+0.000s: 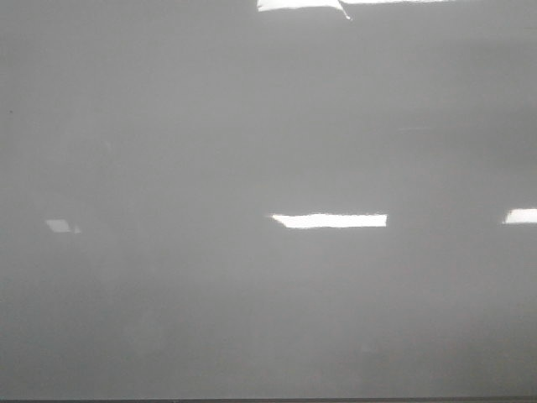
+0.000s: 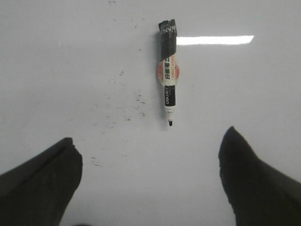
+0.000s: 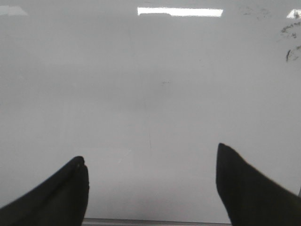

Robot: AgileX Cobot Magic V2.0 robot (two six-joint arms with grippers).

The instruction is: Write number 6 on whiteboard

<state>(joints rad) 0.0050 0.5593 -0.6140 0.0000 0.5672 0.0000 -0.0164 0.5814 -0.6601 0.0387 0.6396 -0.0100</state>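
Left gripper [image 2: 150, 176] jaws spread, empty, over whiteboard [image 2: 70, 70]; uncapped marker [image 2: 168, 70] lies flat beyond them, tip toward jaws; right gripper [image 3: 150, 183] spread near board's edge; faint smudges beside marker.

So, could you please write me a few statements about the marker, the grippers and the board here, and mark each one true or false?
1. The marker lies on the whiteboard, uncapped, its tip pointing toward the left gripper. True.
2. The left gripper is shut on the marker. False: it is open, and the marker lies apart from both fingers.
3. The right gripper is open and holds nothing. True.
4. A clear number 6 is drawn on the board in the front view. False: only bright light reflections show there.
5. The board around the marker is spotless. False: small dark smudges lie beside it.
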